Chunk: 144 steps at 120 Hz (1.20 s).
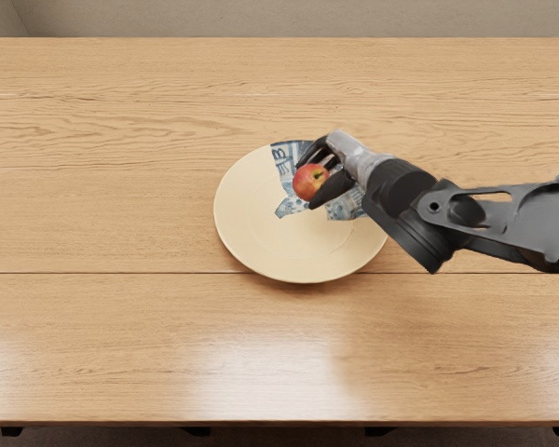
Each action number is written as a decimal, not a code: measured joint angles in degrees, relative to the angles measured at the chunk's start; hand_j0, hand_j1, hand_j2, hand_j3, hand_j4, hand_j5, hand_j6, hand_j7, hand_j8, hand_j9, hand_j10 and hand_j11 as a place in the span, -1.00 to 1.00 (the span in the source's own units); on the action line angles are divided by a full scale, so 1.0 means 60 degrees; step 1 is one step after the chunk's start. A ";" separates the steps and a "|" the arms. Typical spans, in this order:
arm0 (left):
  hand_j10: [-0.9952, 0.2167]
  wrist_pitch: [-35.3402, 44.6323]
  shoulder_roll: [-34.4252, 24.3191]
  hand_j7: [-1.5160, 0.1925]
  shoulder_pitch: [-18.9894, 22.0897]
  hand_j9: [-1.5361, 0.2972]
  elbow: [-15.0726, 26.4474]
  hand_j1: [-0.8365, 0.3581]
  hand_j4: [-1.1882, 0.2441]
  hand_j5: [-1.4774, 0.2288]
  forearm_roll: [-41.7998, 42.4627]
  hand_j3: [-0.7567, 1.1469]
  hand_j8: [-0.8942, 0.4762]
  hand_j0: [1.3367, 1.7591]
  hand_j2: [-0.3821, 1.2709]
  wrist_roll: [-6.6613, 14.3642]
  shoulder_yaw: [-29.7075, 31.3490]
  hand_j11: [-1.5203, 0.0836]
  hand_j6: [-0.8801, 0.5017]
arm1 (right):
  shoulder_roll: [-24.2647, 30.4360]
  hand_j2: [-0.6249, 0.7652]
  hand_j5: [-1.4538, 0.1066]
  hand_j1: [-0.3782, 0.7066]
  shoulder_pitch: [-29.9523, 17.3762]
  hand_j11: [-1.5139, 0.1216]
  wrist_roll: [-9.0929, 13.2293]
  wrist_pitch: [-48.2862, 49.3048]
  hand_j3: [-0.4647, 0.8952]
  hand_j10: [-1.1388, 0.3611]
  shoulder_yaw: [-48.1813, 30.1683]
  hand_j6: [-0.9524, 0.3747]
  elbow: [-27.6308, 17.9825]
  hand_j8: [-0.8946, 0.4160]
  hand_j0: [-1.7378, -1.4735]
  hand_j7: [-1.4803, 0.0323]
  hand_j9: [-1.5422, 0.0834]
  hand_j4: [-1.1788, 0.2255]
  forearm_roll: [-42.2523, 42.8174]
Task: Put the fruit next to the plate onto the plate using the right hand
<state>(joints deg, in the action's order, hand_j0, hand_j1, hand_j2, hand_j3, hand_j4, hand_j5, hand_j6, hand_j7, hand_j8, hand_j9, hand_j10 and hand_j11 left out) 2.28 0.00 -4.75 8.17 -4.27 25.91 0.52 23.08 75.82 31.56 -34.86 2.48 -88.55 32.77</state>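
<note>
Clutching the fruit (308, 180) with fingers (314, 149) clamped round it, the right hand (342, 164) hovers over the plate (279, 237) under those fingers, and a loose release might roll it onto the table (121, 326).

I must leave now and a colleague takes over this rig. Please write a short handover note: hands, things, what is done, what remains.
Right hand: fingers curled around the apple.
Left hand: not in view.
Apple: in the grasp, over the middle of the plate, which lies on the table.
Done: fruit grasped and positioned over the plate.
Left: I cannot tell if it touches the plate; lower it if needed, open the fingers, withdraw the arm.
</note>
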 joint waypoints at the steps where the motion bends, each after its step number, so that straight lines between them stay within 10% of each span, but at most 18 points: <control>1: 0.25 0.0000 0.0000 0.41 0.0000 0.34 0.0000 0.50 0.32 0.37 0.0000 -0.20 -0.04 0.52 -0.48 -0.0001 0.0000 0.51 -0.07 | -0.0055 0.29 -0.36 0.26 0.0001 -0.28 0.0001 0.0000 -0.31 -0.37 0.0016 -0.14 0.0035 -0.26 -0.40 -0.23 -0.24 -0.13 -0.0005; 28: 0.25 0.0000 0.0000 0.41 0.0000 0.34 0.0000 0.50 0.32 0.37 0.0001 -0.21 -0.04 0.52 -0.48 0.0001 0.0000 0.51 -0.07 | -0.0641 0.16 -0.22 0.19 -0.0009 -0.17 -0.0001 -0.0014 -0.32 -0.29 0.0180 -0.18 0.0474 -0.30 -0.40 -0.11 -0.13 -0.13 -0.0009; 92: 0.25 0.0000 0.0000 0.41 0.0000 0.34 0.0000 0.50 0.32 0.37 0.0000 -0.20 -0.04 0.52 -0.48 -0.0002 0.0000 0.51 -0.07 | -0.0067 -0.10 0.66 -0.70 -0.0103 0.66 -0.0121 -0.0019 -0.32 0.36 -0.0884 0.28 0.0469 0.20 -0.40 0.75 0.71 0.51 -0.0306; 117: 0.25 0.0000 0.0000 0.41 0.0000 0.34 0.0000 0.50 0.32 0.37 0.0000 -0.20 -0.04 0.52 -0.48 -0.0001 0.0001 0.51 -0.07 | 0.2124 -0.11 0.74 -0.79 -0.3253 0.73 -0.0492 0.5339 -0.32 0.42 -0.5896 0.33 0.0315 0.26 -0.40 0.83 0.78 0.57 -0.1805; 144: 0.25 0.0000 0.0000 0.41 0.0000 0.34 0.0001 0.50 0.32 0.37 -0.0002 -0.20 -0.05 0.52 -0.48 0.0000 -0.0001 0.51 -0.07 | 0.4744 -0.11 0.77 -0.82 -0.5831 0.76 -0.0930 1.0649 -0.32 0.44 -0.7593 0.35 0.1671 0.28 -0.40 0.86 0.81 0.60 -0.4669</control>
<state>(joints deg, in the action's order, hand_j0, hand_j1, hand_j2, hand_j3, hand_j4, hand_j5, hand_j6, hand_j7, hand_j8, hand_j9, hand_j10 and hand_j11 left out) 2.29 0.00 -4.75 8.18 -4.28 25.91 0.52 51.55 40.83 25.98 29.04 -43.08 -78.53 4.76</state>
